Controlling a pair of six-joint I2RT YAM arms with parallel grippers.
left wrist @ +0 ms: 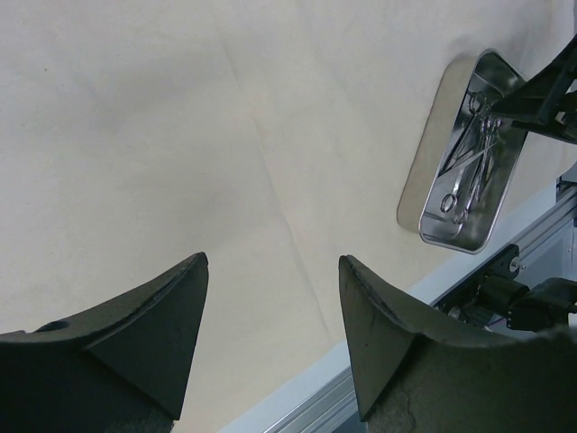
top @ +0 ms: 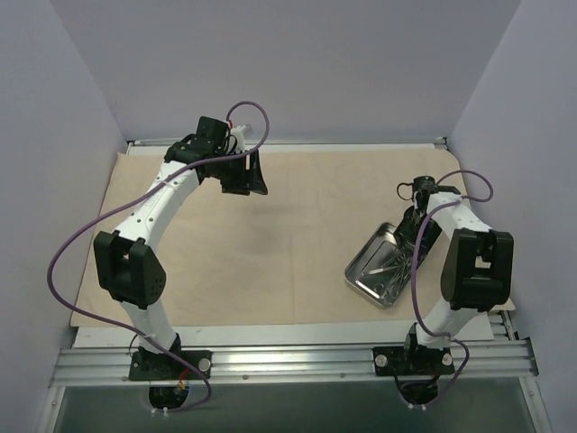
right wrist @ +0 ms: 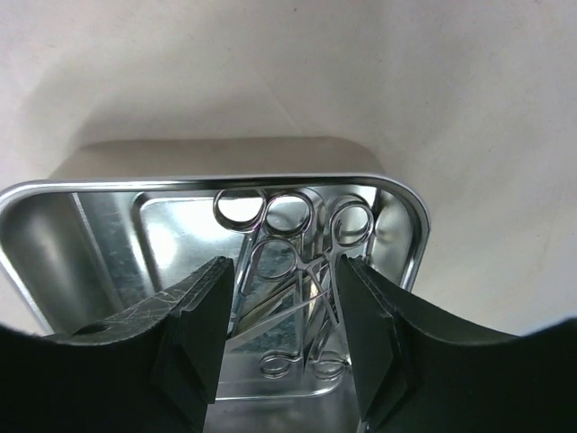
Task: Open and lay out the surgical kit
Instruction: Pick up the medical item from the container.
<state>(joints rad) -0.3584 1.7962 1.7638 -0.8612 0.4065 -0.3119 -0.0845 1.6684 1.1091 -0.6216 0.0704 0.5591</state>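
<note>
The surgical kit's beige cloth wrap lies spread flat over the table. Its shiny steel tray sits on the cloth at the right, with several scissor-like instruments piled inside. My right gripper is open and hangs low inside the tray. Its fingers straddle the instruments without pinching them. My left gripper is open and empty. It hovers above the bare cloth just left of centre, well away from the tray.
An aluminium rail carrying both arm bases runs along the near edge, in front of a strip of white tabletop. Grey walls close in the left, right and far sides. The cloth's near edge runs close to the rail.
</note>
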